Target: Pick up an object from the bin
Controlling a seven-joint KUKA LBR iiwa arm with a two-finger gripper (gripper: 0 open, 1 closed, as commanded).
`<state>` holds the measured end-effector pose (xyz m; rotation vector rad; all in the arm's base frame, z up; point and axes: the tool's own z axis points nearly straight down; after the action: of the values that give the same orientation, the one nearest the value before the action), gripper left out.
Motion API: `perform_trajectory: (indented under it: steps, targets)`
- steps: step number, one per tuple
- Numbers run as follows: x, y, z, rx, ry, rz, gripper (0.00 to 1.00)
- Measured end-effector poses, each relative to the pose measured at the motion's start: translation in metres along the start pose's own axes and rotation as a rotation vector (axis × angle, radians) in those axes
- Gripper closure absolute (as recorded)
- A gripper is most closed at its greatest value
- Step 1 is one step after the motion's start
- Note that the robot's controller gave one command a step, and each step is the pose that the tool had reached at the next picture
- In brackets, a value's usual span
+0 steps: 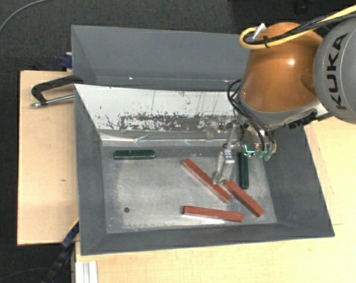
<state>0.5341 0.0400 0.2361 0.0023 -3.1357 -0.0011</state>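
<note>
Approach step, likely: your claw [234, 168], open or closed I cannot tell, is hanging over a red stick [205, 180] beside a dark green stick [244, 173] at the right of the bin [89, 175], and the next move is probably calling for centring on one stick.

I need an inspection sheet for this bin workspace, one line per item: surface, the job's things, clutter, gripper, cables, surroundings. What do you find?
Surface: grey metal bin, floor scuffed, dark specks along the back wall.
Job's things: left green bar lying alone; right green bar beside the gripper; two slanted red-brown bars; front red-brown bar lying nearly level.
Clutter: small dark dot on the bin floor, front left.
Gripper: gripper low over the right part of the bin, by the slanted bars; grasp cannot be judged.
Cables: yellow cable on the orange cover; thin cable on the floor.
Surroundings: dark floor.
</note>
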Motion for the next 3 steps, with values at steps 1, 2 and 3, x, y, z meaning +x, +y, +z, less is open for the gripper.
perform_trajectory:
  steps: [1, 2, 3]
  targets:
    - [-0.054, -0.059, 0.128, 0.001, -0.003, -0.302, 0.00]
    - [-0.007, -0.049, 0.166, -0.001, -0.003, -0.049, 0.00]
    - [-0.008, -0.049, 0.165, -0.001, -0.006, -0.049, 1.00]
